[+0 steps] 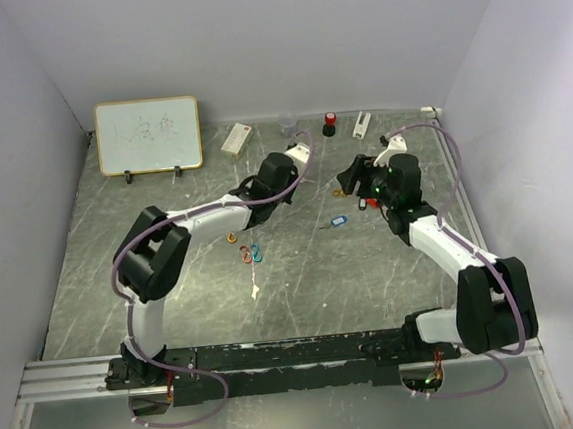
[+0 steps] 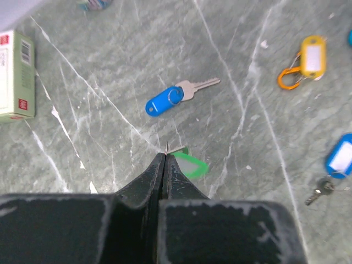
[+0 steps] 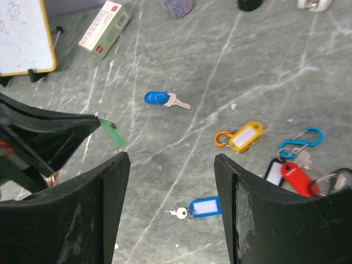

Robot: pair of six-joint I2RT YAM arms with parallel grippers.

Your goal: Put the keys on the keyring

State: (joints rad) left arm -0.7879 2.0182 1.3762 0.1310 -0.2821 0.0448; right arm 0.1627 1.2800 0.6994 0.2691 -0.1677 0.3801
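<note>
On the counter point(image 2: 247, 192), blue-tagged key point(image 2: 176, 98) points toward yellow tag point(image 2: 312, 55) — left fingers point(image 2: 149, 177) pinch green tag point(image 2: 190, 164), right fingers point(image 3: 104, 187) spread; whiteboard point(image 1: 148, 134) scrawl illegible.

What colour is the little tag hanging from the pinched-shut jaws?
Green. The tag shows best in the right wrist view.

The left arm's point(image 1: 206, 216) jaws are pressed together; the right arm's point(image 1: 439, 236) jaws stand apart.

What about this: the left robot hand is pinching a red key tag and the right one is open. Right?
No, the left gripper pinches a green tag, not red; the left wrist view shows it. The right gripper is open.
</note>
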